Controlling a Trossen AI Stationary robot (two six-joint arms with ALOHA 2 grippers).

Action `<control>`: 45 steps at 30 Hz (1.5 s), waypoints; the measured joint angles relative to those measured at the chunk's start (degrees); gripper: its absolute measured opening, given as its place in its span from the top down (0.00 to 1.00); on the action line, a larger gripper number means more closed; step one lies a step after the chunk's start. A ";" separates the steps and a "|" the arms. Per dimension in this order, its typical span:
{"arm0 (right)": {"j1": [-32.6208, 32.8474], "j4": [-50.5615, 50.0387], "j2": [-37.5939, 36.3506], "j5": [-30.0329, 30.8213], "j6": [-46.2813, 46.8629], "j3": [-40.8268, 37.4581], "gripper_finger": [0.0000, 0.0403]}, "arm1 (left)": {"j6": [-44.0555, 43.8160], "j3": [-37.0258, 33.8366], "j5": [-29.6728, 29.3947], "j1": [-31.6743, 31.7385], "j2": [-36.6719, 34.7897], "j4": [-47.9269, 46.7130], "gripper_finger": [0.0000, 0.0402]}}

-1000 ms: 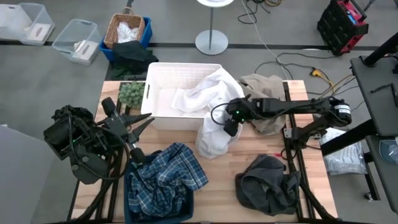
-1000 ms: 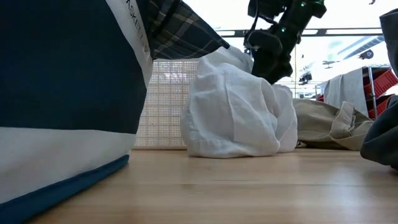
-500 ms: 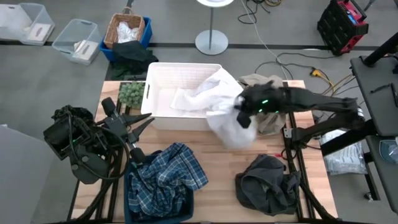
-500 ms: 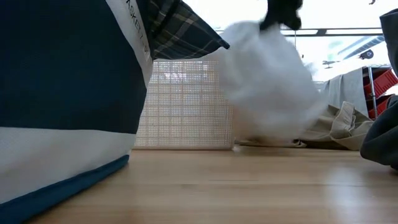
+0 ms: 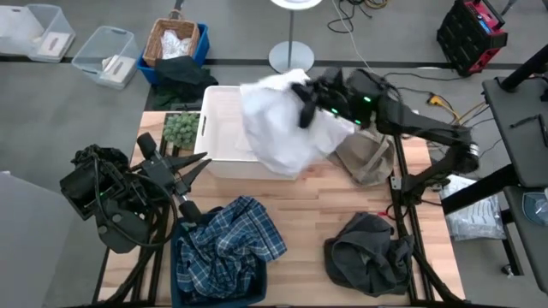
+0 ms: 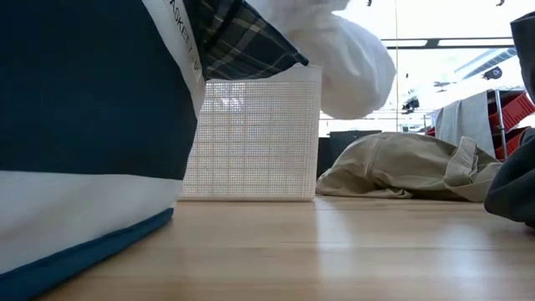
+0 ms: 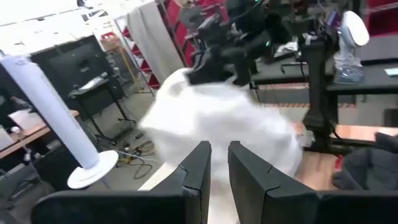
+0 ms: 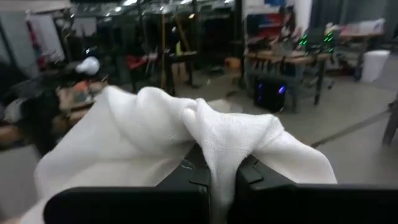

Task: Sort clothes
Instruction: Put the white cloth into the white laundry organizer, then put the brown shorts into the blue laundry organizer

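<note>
A large white cloth [image 5: 278, 128] hangs over the right half of the white mesh basket [image 5: 214, 137], with my right gripper [image 5: 301, 104] shut on it. In the low view the cloth [image 6: 351, 58] floats above the basket's corner, clear of the table. A beige khaki garment [image 5: 364, 154] lies on the table to the basket's right. A dark grey garment [image 5: 368, 252] lies at the near right. The blue-white plaid shirt [image 5: 227, 244] rests in a blue bin [image 5: 184, 282], spilling over its rim. My left gripper [image 5: 204, 164] waits shut at the table's left, holding nothing. My right gripper pinches a bunched fold of the white cloth [image 8: 214, 146] between its two fingers. It comes from the table's right, above the basket's far right corner. The cloth drapes slack below the fingers, lifted clear of the table.
A green fuzzy lump [image 5: 181, 128] sits left of the white basket. On the floor beyond the far edge stand a wicker basket [image 5: 171, 41], clear plastic boxes [image 5: 103, 56] and a lamp base [image 5: 291, 57]. The blue bin's wall [image 6: 84, 125] fills the low view's left.
My right gripper has risen from the pile in front of the basket, swung toward the table's right edge, then gone toward the far edge and left over the basket. The white cloth came with it, lifted clear of the table and hanging over the basket.
</note>
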 joint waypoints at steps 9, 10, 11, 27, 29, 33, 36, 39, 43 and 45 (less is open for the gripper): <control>-2.24 7.31 18.22 -0.50 -6.39 19.22 0.98 | 0.02 0.00 -2.97 0.00 0.00 1.41 0.91; -2.23 7.37 20.48 -0.50 -7.67 21.95 0.98 | 0.02 0.00 -3.33 0.00 0.00 1.43 0.91; -2.32 7.34 22.66 -0.48 -8.71 24.46 0.98 | 0.02 0.00 -3.44 0.00 0.00 1.43 0.91; -7.02 -25.40 40.65 -14.58 5.15 38.87 0.84 | 1.72 0.00 -7.31 -1.64 0.00 2.43 0.91; -7.22 -32.38 40.92 -14.51 6.29 40.17 0.75 | 1.77 0.00 -7.31 -1.56 0.00 2.41 0.91; -7.63 -45.78 39.58 -11.92 6.94 41.77 0.58 | 1.68 0.00 -7.29 -1.44 0.00 2.41 0.91; -7.57 -52.35 37.44 -8.34 6.80 42.18 0.48 | 1.64 0.00 -7.27 -1.44 0.00 2.41 0.91; -7.28 -56.61 33.62 -5.47 6.45 42.31 0.42 | 1.60 0.00 -7.17 -1.44 0.00 2.41 0.91; -7.44 -64.37 27.61 -2.90 6.72 42.40 0.40 | 1.51 0.00 -5.89 -1.44 0.00 2.34 0.91; -7.83 -69.42 25.01 -2.74 8.19 42.30 0.42 | 1.50 0.00 -4.88 -1.44 0.00 2.32 0.91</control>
